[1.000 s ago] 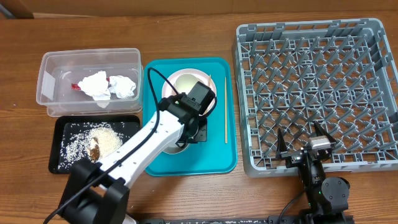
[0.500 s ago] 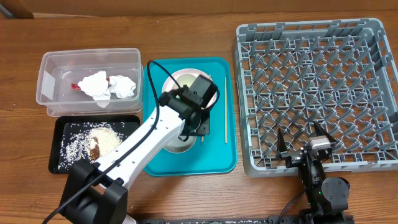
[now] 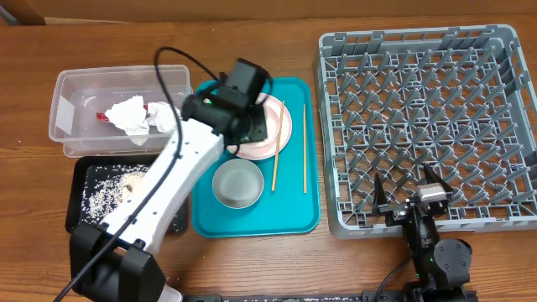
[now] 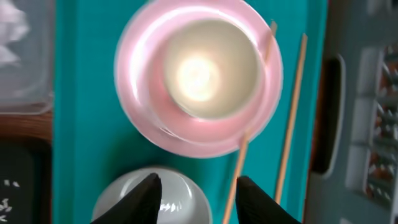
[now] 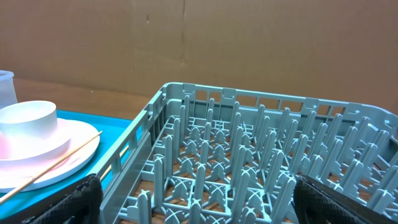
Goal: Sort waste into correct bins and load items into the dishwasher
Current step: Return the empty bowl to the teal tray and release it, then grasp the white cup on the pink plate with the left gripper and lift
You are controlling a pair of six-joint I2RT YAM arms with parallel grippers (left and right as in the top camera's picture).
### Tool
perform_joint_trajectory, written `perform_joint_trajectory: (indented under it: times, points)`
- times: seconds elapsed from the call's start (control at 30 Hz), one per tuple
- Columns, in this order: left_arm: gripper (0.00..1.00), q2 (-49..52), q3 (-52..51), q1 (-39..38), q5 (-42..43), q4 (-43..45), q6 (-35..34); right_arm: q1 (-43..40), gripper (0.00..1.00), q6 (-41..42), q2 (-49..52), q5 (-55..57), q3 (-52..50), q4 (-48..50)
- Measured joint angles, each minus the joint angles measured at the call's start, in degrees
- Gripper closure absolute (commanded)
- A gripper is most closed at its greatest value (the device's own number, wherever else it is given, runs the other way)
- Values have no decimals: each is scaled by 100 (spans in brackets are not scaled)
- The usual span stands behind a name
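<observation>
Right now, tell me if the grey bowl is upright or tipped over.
Upright. The grey bowl sits on the teal tray with its round rim facing up and its inside empty.

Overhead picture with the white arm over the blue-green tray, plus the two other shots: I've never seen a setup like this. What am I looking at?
This is a two-armed robot at a wooden table. One picture looks straight down; the other two come from cameras on each wrist. The left gripper hovers open over a teal tray, holding nothing. On the tray: a pink plate with a cream cup, a grey bowl and two chopsticks. The right gripper sits open by the grey dish rack. At left, a clear tub holds napkins and a black tray holds rice.
</observation>
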Motion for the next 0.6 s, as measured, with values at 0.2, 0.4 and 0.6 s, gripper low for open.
perform_joint_trajectory:
  times: [0.2,0.4,0.6]
  points:
    - [61,13,0,393,-22,267,-20,0,0,-2,0,0,0,-2]
    - [65,315,2,398,-17,435,-20,0,0,0,0,0,0,-2]
    - [69,879,2,398,13,776,-22,0,0,-2,0,0,0,-4]
